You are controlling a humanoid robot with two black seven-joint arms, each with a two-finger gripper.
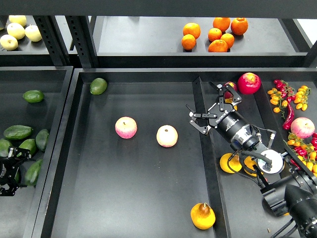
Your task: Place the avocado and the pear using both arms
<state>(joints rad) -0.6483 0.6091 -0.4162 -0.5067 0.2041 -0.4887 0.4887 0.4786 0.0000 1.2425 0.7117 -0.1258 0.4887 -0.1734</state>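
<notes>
Pear [203, 216] lay placed in tray [148, 208] near apples [167, 136]. Right gripper [210, 105] hovered, jaws apart, empty. Left gripper [7, 171] among avocados [18, 132], jaws unclear; avocado seemingly pending.

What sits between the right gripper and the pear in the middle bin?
Head view: only the bin divider and bare bin floor lie between the right gripper and the pear.

Pear [203, 216] upright; dark avocado [18, 132] flat.
</notes>
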